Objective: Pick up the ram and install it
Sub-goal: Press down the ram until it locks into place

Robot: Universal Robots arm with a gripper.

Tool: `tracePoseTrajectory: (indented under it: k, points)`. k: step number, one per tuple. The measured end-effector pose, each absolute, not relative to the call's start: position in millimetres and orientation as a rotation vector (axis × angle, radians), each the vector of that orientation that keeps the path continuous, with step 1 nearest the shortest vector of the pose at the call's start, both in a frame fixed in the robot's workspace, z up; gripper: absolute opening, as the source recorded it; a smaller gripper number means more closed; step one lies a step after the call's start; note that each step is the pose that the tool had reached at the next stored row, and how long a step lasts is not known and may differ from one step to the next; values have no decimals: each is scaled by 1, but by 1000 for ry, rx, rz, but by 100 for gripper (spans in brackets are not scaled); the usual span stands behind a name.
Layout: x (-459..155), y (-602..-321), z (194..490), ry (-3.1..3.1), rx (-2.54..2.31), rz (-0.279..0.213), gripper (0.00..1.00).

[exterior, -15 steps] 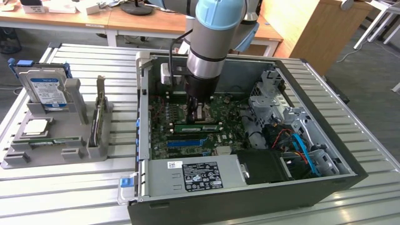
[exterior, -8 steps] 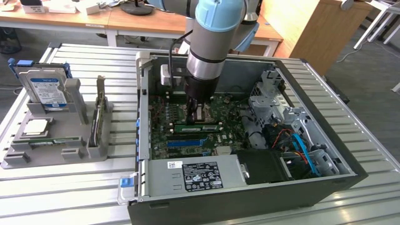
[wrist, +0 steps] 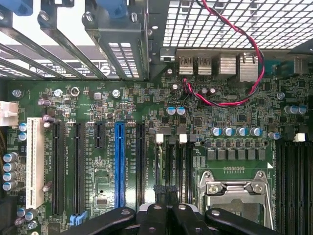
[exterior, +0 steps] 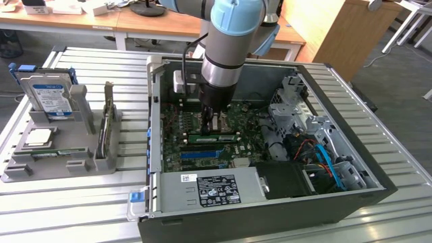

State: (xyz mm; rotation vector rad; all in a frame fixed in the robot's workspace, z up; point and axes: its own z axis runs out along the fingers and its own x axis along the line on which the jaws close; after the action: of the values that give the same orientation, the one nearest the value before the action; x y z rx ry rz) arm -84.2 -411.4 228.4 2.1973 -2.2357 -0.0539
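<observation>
Ribbed metal worktop (exterior: 68,202) carries the whole setup; wooden desks sit behind it. At the exterior view's left, a grey parts holder (exterior: 60,167) has a hard drive (exterior: 48,96) standing upright with a blue-and-white label, text unreadable. Below it a square silver CPU chip (exterior: 39,136) lies flat, and one ram stick (exterior: 64,152) lies in a slot just in front of the CPU. A tall card (exterior: 106,124) stands on edge at the holder's right side.

Centre: open PC case (exterior: 270,202) lying on its side, motherboard (wrist: 146,98) exposed. Power supply (exterior: 206,190) along the near edge has a black label and a white sticker, print too small to read. Second ram stick (exterior: 214,137) lies across the board inside the case, just in front of the end effector (exterior: 210,119), touching or nearly so.

Robot arm (exterior: 229,40) reaches straight down into the case. Wrist view: end effector (wrist: 166,193) fingers pressed together, nothing pinched between them, tips over the memory slots (wrist: 172,166) beside the CPU socket (wrist: 237,188). Blue expansion slot (wrist: 119,164) and white slot (wrist: 35,164) lie further along the board. Silkscreen lettering not legible.

Exterior view's right: drive cage with blue and orange cables (exterior: 324,157).
</observation>
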Motion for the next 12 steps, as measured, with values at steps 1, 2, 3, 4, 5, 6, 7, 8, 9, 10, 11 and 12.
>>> tracePoseTrajectory:
  k: [1, 2, 3, 4, 5, 6, 7, 8, 9, 10, 11, 12]
  points:
    - [-84, -411, 228, -2236, 2197, -54, 10]
    - [-84, -411, 228, -2236, 2198, -54, 10]
    - [-84, -411, 228, -2236, 2197, -54, 10]
    - [-84, -411, 227, -2236, 2197, -54, 10]
    - [-84, -411, 227, -2236, 2197, -54, 10]
    - [-84, -411, 227, -2236, 2197, -54, 10]
    - [-84, -411, 227, -2236, 2197, -54, 10]
    - [-84, -411, 227, -2236, 2197, -54, 10]
    - [-84, -411, 227, -2236, 2197, -54, 10]
    - [-84, -411, 227, -2236, 2198, -54, 10]
    - [-84, -411, 227, -2236, 2198, -54, 10]
    - [-84, -411, 226, -2236, 2198, -53, 10]
